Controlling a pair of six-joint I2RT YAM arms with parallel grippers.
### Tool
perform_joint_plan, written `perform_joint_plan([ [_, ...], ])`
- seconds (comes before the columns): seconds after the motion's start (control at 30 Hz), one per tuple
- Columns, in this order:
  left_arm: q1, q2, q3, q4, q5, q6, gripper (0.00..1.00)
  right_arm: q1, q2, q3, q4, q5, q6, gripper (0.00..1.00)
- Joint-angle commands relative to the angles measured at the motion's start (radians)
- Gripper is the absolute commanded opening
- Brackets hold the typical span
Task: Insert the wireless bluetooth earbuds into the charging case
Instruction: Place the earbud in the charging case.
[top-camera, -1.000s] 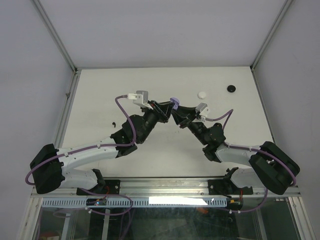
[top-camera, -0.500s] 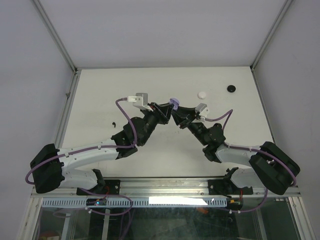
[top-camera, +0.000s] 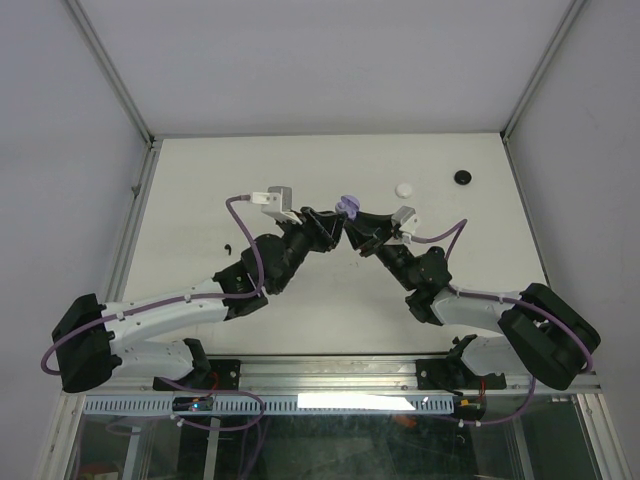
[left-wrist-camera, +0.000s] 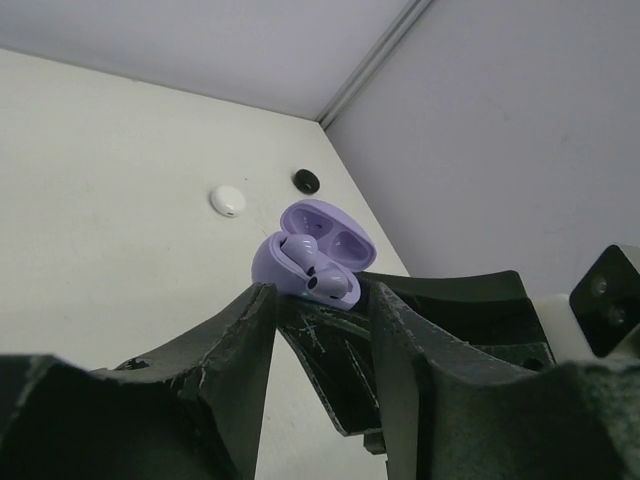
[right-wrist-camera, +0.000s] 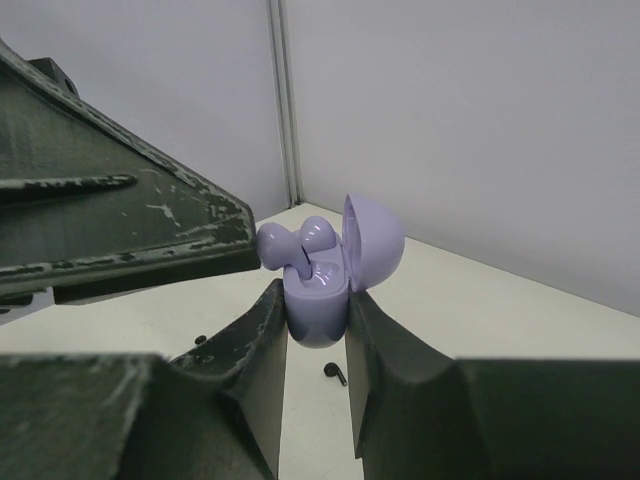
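My right gripper (right-wrist-camera: 316, 300) is shut on a purple charging case (right-wrist-camera: 318, 290) and holds it upright above the table, lid (right-wrist-camera: 375, 240) open. A purple earbud (right-wrist-camera: 285, 243) sticks out of the case, tilted and not seated. The case shows in the top view (top-camera: 349, 204) and the left wrist view (left-wrist-camera: 320, 240). My left gripper (left-wrist-camera: 322, 300) is open and empty just beside the case, its fingertips about level with the case's rim. A tiny black earbud (right-wrist-camera: 335, 373) lies on the table to the left of the case. Another small black piece (top-camera: 228, 247) lies at the left.
A white puck (top-camera: 404, 188) and a black puck (top-camera: 463, 177) lie near the table's far right corner; both show in the left wrist view, white (left-wrist-camera: 228, 200) and black (left-wrist-camera: 306, 180). The two grippers meet nose to nose at the table's middle.
My left arm has shifted a little to the left and its gripper has drawn slightly back from the case. The right gripper and the case have stayed put.
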Motion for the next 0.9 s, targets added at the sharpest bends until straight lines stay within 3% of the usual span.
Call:
perform_joint_plan([
  [0.0, -0.013, -0.072, 0.016, -0.027, 0.075, 0.002, 0.44, 0.005, -0.025, 0.013, 0.071, 0.007, -0.014, 0.00],
  [0.37, 0.010, -0.098, 0.104, -0.164, 0.234, 0.088, 0.63, 0.005, -0.031, 0.019, 0.042, -0.013, -0.013, 0.00],
  [0.87, 0.143, -0.074, 0.175, -0.265, 0.483, 0.080, 0.64, 0.006, -0.039, 0.037, 0.008, -0.048, -0.004, 0.00],
])
